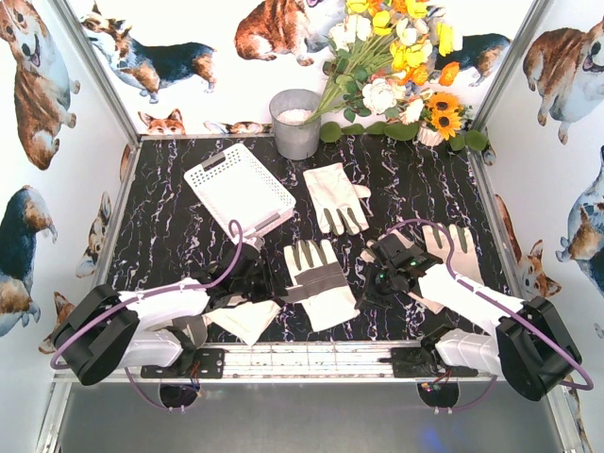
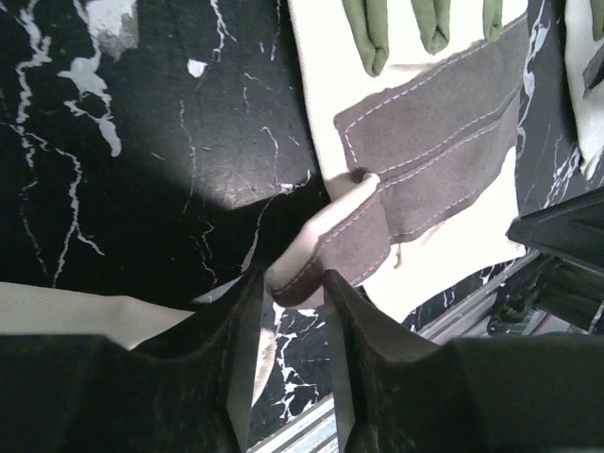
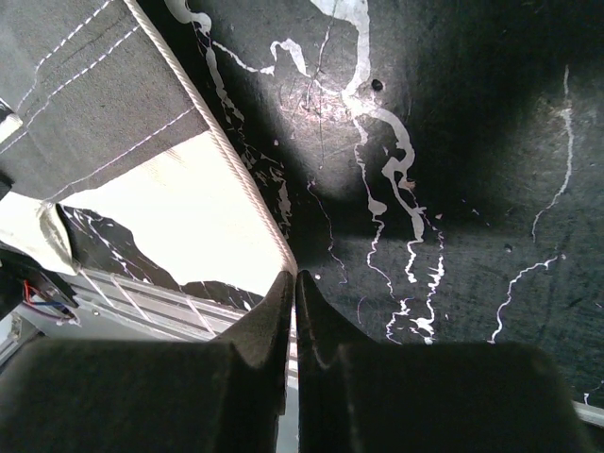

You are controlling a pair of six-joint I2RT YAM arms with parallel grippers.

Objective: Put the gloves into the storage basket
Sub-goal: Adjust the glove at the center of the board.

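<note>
The white slotted storage basket (image 1: 236,187) lies tilted at the back left, with nothing in it. One glove (image 1: 335,196) lies at the back centre. A grey-patched glove (image 1: 316,278) lies in the middle, and another glove (image 1: 458,247) is partly under the right arm. A cream glove (image 1: 247,319) lies by the left arm. My left gripper (image 2: 291,278) (image 1: 253,283) pinches the thumb (image 2: 330,241) of the middle glove (image 2: 444,142) at its fingertips. My right gripper (image 3: 294,276) (image 1: 377,278) is shut on that glove's cuff edge (image 3: 208,208).
A grey metal bucket (image 1: 295,123) and a bunch of flowers (image 1: 396,66) stand at the back. An aluminium rail (image 1: 311,359) runs along the near edge. Printed walls close in the left and right sides.
</note>
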